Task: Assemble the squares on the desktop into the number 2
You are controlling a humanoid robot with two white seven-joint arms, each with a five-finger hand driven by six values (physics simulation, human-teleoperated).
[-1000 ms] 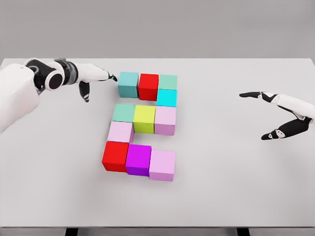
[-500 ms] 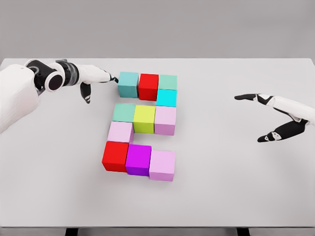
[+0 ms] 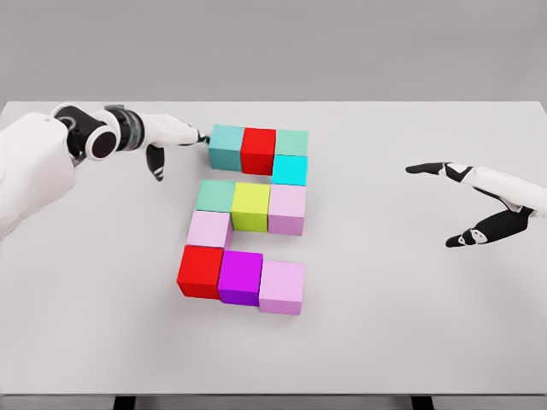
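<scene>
Teal top-left cube in fingertip contact with left hand; fingers extended, relaxed, gripping nothing. Looks like a lateral nudge, not a grasp.

Cube layout on white desktop, roughly centre-left:
- top row: teal, red cube, mint cube, with cyan cube just below the mint one
- middle row: pale green cube, yellow-green cube, pink cube
- link: pink cube on the left
- bottom row: red cube, purple cube, pink cube

Reads as a near-finished 2. No gap between the cyan cube and the middle row.

Right hand well off to the right, fingers splayed, empty, above the table.

Risks from here:
- Overpush on teal: force chains through red into mint, shifts or skews the whole top row.
- Off-centre fingertip contact: teal yaws instead of sliding straight, opens a wedge gap against red.
- Thumb hanging low beside the hand: possible clip of pale green cube on retreat or sweep.
- No opposing support from right side, so nothing stops row drift.
</scene>
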